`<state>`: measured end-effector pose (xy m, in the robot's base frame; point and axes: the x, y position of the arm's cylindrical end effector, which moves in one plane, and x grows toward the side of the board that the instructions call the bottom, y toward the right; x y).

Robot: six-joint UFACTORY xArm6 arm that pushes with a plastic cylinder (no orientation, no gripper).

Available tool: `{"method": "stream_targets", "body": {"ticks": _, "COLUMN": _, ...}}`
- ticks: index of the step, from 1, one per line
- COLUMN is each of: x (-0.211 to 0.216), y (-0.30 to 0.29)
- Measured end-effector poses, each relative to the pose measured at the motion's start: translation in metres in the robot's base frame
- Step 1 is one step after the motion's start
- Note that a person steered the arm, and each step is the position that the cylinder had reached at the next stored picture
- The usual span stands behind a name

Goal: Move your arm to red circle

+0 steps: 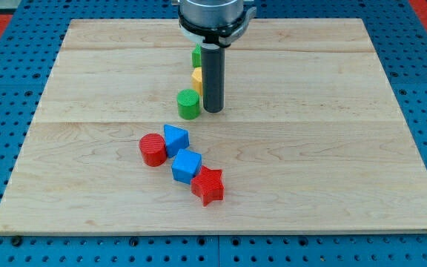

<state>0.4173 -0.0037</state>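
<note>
The red circle (153, 149) lies on the wooden board, left of centre and toward the view's bottom. My tip (213, 110) rests on the board above and to the right of it, just right of a green circle (188, 104). A blue block (176, 139) touches the red circle's right side. The rod hangs from the arm's head (215, 16) at the view's top.
A blue cube (187, 165) and a red star (208, 186) lie below and right of the red circle. A yellow block (197, 77) and a green block (196, 55) sit behind the rod, partly hidden. The board (332, 148) lies on a blue pegboard.
</note>
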Motion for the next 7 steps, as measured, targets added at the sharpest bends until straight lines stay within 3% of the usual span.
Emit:
{"method": "stream_targets", "body": {"ticks": 1, "x": 0.019, "y": 0.011}}
{"method": "stream_targets", "body": {"ticks": 3, "x": 0.196, "y": 0.096}}
{"method": "stream_targets", "body": {"ticks": 5, "x": 0.198, "y": -0.097}}
{"method": "stream_targets", "body": {"ticks": 7, "x": 0.117, "y": -0.143}}
